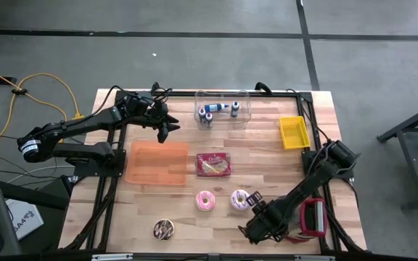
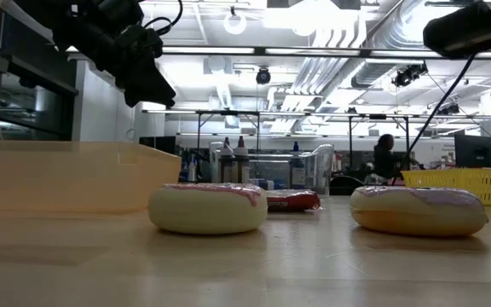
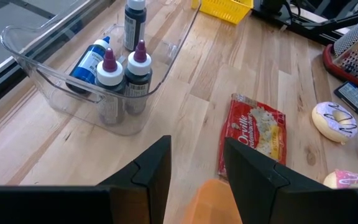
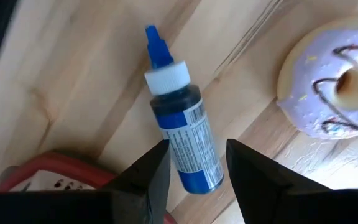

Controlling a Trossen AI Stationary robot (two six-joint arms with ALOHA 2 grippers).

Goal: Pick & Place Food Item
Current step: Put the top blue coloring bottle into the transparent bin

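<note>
The right wrist view shows the blue bottle (image 4: 182, 118) lying on the wooden tabletop (image 4: 73, 87), just beside the lilac-frosted doughnut (image 4: 334, 87), under the right gripper (image 4: 196, 163)'s parted, empty fingers. The left gripper (image 3: 196, 169), fingers apart, hangs before the clear bin (image 3: 48, 81).

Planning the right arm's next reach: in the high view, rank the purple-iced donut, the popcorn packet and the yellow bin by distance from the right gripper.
1. Purple-iced donut: right beside the right gripper, near edge.
2. Popcorn packet: mid-table, farther in.
3. Yellow bin: far right edge.
</note>
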